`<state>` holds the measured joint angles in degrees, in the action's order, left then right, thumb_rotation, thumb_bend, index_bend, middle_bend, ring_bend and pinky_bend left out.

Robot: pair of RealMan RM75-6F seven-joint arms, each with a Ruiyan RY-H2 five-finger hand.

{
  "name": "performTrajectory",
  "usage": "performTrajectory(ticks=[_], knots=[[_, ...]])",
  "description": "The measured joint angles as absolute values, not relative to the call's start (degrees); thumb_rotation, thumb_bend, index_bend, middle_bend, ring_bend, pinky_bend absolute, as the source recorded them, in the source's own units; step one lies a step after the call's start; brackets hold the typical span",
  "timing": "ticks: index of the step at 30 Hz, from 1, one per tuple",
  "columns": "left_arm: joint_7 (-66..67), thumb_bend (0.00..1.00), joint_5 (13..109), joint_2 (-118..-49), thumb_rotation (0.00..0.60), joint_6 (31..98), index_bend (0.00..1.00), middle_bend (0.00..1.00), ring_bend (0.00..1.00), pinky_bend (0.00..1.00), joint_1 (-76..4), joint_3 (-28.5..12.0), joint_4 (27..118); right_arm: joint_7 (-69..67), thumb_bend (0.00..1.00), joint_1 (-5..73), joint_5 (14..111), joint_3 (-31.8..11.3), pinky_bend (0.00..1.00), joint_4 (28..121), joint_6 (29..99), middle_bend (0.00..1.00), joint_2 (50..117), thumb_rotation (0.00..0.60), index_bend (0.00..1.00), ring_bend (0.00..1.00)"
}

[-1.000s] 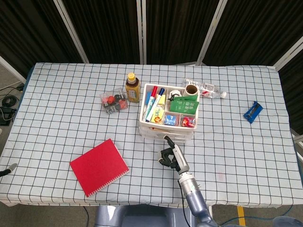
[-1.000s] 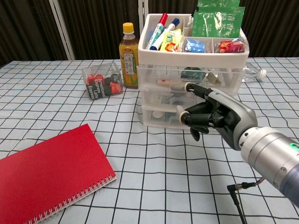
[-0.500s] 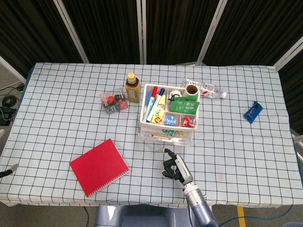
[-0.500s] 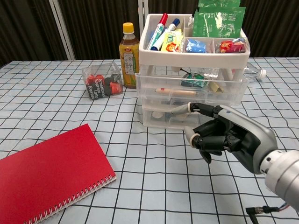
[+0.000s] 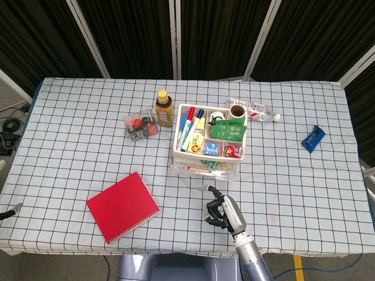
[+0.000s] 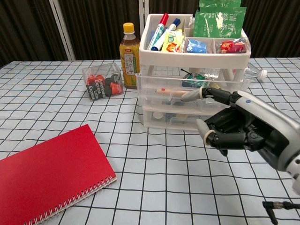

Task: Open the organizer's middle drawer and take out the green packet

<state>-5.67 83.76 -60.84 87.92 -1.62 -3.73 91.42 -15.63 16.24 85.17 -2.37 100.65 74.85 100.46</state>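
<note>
The white organizer (image 5: 177, 142) (image 6: 146, 52) stands mid-table with pens, sweets and green packets (image 6: 219, 21) in its top tray. A clear drawer (image 6: 187, 97) (image 5: 202, 170) below the tray is slid partway out. Inside it lie a small green packet (image 6: 192, 80) and a red-tipped pen. My right hand (image 5: 224, 212) (image 6: 239, 126) hovers in front of the organizer, clear of the drawer. One finger points toward the drawer, the others are curled in, and it holds nothing. Only a fingertip of my left hand shows, at the head view's left edge.
A tea bottle (image 5: 164, 108) (image 6: 128, 56) and a clear box of red and black pieces (image 5: 141, 125) (image 6: 102, 81) stand left of the organizer. A red notebook (image 5: 122, 206) lies front left. A water bottle (image 5: 255, 109) lies behind, and a blue object (image 5: 313, 138) sits far right.
The drawer has slid out from the organizer. My right hand has let go of it and drawn back toward the table's front edge and a little right.
</note>
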Motion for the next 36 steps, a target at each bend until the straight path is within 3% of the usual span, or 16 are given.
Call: performTrajectory(ticks=[9, 18, 27, 36], knots=[[-5.67, 0.06, 83.73, -60.63, 0.6, 88.96, 0.0, 0.0, 0.0, 0.0, -1.15, -3.93, 91.71, -4.79, 0.44, 15.93, 90.0, -0.79, 0.77, 105.49, 76.51, 0.93, 92.32, 0.6, 0.17, 0.93], [-5.11, 0.06, 83.69, -60.72, 0.6, 88.93, 0.0, 0.0, 0.0, 0.0, -1.15, -3.94, 91.86, 10.32, 0.43, 17.79, 84.75, -5.09, 0.76, 110.05, 74.47, 0.93, 87.45, 0.6, 0.16, 0.93], [-5.43, 0.06, 83.46, -60.65, 0.6, 88.74, 0.0, 0.0, 0.0, 0.0, -1.17, -4.05, 91.71, 18.84, 0.43, 20.38, 76.03, -9.21, 0.76, 112.01, 72.23, 0.93, 86.87, 0.6, 0.16, 0.93], [-5.68, 0.06, 83.36, -60.6, 0.6, 88.59, 0.0, 0.0, 0.0, 0.0, -1.2, -4.1, 91.63, 20.82, 0.44, 21.97, 72.7, -10.21, 0.76, 111.21, 71.46, 0.93, 88.05, 0.6, 0.2, 0.93]])
